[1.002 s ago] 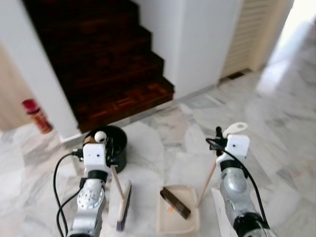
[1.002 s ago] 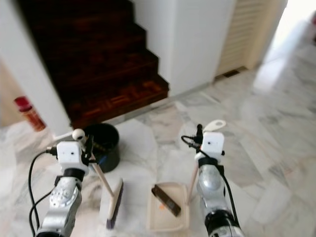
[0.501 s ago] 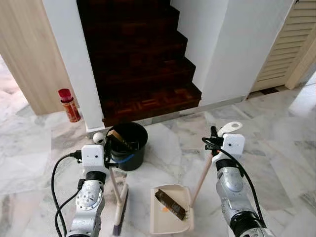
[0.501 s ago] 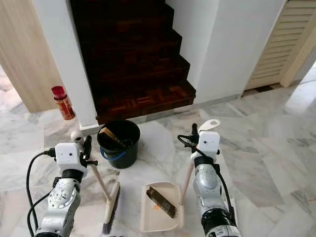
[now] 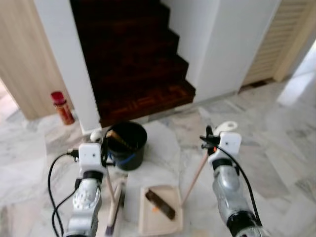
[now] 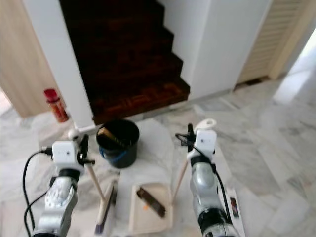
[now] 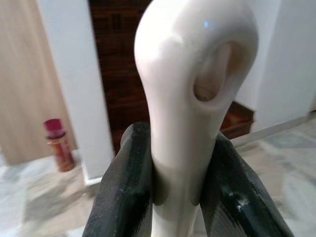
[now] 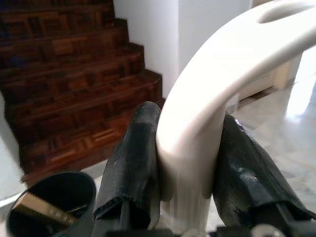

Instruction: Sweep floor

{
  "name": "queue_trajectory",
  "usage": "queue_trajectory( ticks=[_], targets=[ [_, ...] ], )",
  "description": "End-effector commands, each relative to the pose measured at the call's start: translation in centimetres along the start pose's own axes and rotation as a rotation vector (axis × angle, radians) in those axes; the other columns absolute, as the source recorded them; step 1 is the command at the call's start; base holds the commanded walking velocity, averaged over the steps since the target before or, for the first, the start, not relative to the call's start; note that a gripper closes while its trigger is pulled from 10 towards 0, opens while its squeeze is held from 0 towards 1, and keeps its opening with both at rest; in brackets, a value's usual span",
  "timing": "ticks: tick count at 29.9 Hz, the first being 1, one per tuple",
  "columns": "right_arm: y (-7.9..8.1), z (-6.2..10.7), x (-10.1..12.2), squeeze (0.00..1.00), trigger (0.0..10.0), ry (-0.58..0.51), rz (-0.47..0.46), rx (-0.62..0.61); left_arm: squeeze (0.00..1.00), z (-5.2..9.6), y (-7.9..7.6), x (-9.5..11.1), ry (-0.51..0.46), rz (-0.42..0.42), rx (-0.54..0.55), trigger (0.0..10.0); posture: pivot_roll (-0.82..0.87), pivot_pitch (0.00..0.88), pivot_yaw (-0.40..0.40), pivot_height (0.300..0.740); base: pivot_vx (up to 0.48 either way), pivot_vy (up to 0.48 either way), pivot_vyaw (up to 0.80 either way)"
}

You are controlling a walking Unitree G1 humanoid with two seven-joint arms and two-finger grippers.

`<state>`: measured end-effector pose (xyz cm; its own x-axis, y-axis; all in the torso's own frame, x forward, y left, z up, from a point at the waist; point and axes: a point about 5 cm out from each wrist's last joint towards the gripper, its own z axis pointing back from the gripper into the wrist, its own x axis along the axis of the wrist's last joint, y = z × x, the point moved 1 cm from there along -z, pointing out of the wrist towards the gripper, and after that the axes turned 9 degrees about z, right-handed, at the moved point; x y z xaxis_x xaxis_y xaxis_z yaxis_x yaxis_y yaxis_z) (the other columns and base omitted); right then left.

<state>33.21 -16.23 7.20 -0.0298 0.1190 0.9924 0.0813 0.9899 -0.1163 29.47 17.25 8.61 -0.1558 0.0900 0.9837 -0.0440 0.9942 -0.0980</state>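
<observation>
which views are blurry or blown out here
Both eye views are soft with motion blur, and the doorway at upper right is washed out. Left wrist view: broom handle sharp, red bottle behind blurred. Right wrist view: dustpan handle overexposed, glare on the marble floor.

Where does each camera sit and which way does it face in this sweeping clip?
Left eye and right eye views: on the head, looking forward and down at the staircase, black bucket, dustpan and both silver arms.
Left wrist view: on the left arm, looking along the left gripper, jaws shut on the broom handle; red can beyond.
Right wrist view: on the right arm, looking along the right gripper, shut on the dustpan handle.
All views share the staircase.
</observation>
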Motion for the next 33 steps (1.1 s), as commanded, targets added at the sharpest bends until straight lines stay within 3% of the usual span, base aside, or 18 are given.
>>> queue_trajectory(
  ticks=[1,33],
  targets=[
    [0.13,-0.66,1.49,0.00,10.0,-0.060,0.011,0.008,0.00,-0.42,-0.23,1.06,-0.044,0.006,-0.017,10.0,0.06,0.000,-0.030,0.740,0.000,0.330,0.00],
    [0.49,-0.73,1.60,0.00,10.0,-0.049,-0.023,0.020,0.00,-0.33,0.05,1.39,-0.043,0.010,-0.009,10.0,0.07,0.005,-0.028,0.740,0.000,0.331,-0.05]
  ],
)
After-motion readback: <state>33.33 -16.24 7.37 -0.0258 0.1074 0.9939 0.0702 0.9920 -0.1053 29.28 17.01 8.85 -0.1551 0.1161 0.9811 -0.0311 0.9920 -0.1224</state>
